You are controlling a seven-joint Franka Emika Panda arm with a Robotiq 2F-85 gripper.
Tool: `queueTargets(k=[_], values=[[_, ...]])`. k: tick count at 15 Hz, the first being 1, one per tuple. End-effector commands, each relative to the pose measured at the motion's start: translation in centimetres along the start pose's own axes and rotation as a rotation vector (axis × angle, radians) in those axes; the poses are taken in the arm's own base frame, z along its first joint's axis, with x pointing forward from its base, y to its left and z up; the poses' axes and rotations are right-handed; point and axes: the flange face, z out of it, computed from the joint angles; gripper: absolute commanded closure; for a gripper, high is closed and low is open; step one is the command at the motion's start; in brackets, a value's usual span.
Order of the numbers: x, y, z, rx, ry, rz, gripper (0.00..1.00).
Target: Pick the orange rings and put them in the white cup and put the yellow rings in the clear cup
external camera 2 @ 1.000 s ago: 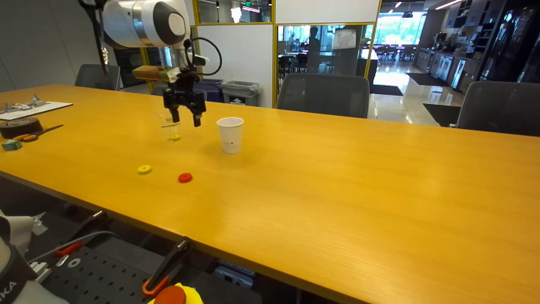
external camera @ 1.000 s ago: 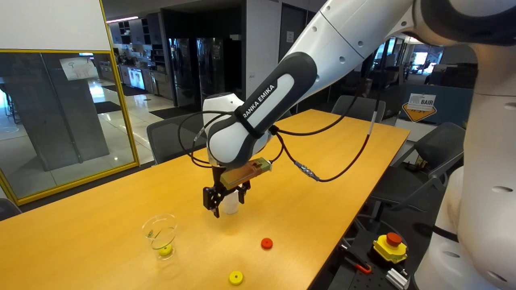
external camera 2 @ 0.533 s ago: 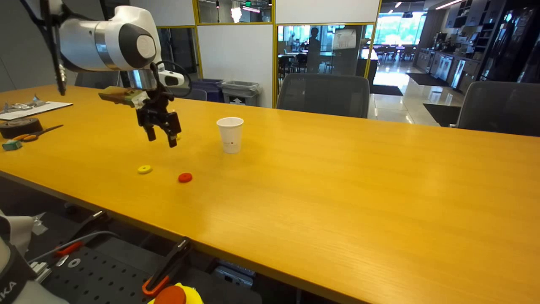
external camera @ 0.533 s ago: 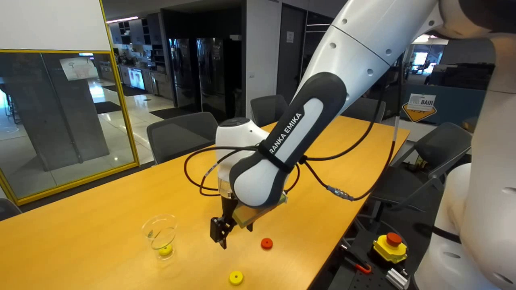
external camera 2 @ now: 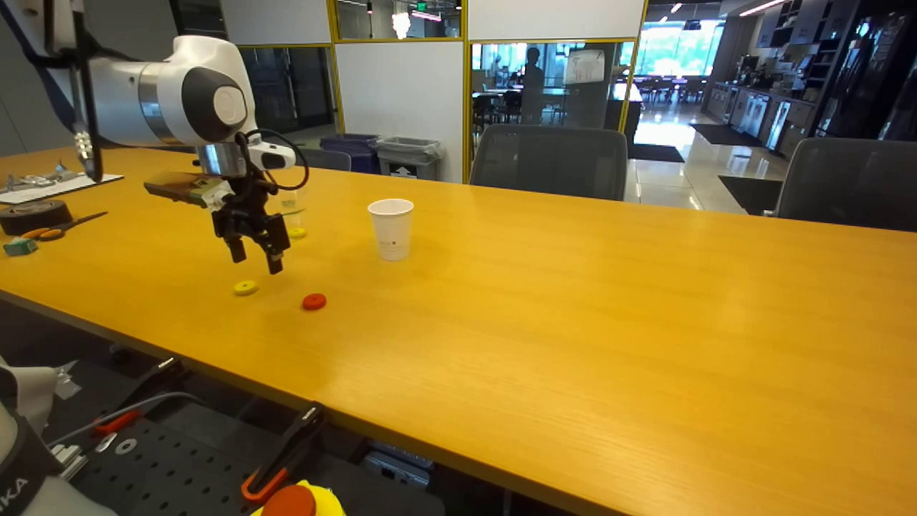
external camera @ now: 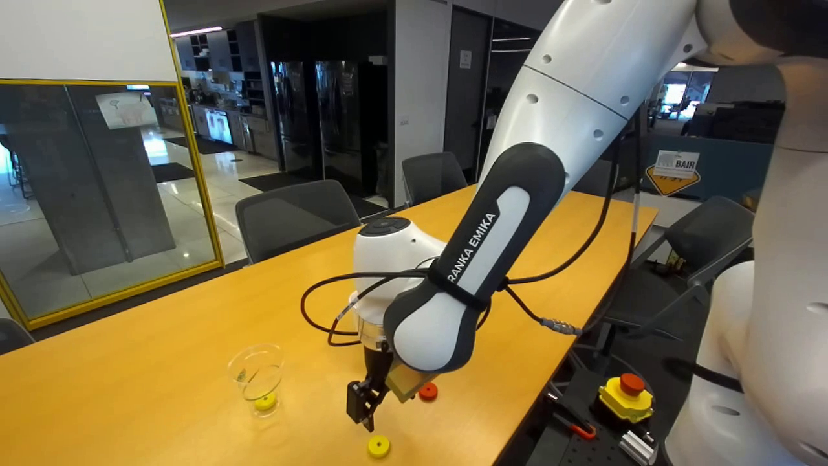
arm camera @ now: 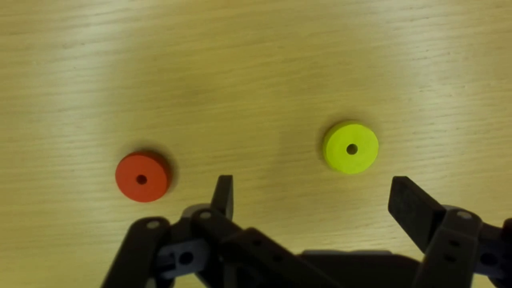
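One orange ring (external camera: pixel 428 391) and one yellow ring (external camera: pixel 379 446) lie flat on the table; they also show in the wrist view, orange (arm camera: pixel 134 186) and yellow (arm camera: pixel 352 163). Another yellow ring (external camera: pixel 265 402) lies at the bottom of the clear cup (external camera: pixel 259 356), which is only faint in an exterior view (external camera 2: pixel 291 208). The white cup (external camera 2: pixel 392 233) stands upright; the arm hides it in an exterior view. My gripper (external camera 2: pixel 256 266) is open and empty, above the table near the loose yellow ring. In the wrist view its fingertips (arm camera: pixel 313 178) are spread wider than that ring. Other orange rings are out of view.
A tape roll (external camera 2: pixel 34 216), scissors (external camera 2: pixel 61 229), a small green box (external camera 2: pixel 20 246) and a clipboard (external camera 2: pixel 61 188) lie at one end of the table. A yellow box with a red button (external camera: pixel 625 398) sits beside the table near the robot base. Chairs (external camera 2: pixel 548 161) stand around the table.
My open gripper has moved away from beside the white cup and come down toward the loose yellow ring. The arm now covers the white cup in an exterior view. Rings and cups have not moved.
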Motion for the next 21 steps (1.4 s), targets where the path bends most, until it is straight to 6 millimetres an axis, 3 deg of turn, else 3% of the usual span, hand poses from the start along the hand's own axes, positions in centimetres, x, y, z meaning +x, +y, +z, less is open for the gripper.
queueTargets(k=[1, 11, 21], values=[[-0.9, -1.7, 0.4, 0.014, 0.017, -0.002, 0.00], [-2.3, -3.4, 2.4, 0.024, 0.028, 0.010, 0.00], [-1.3, -2.5, 4.1, 0.008, -0.003, 0.024, 0.00]])
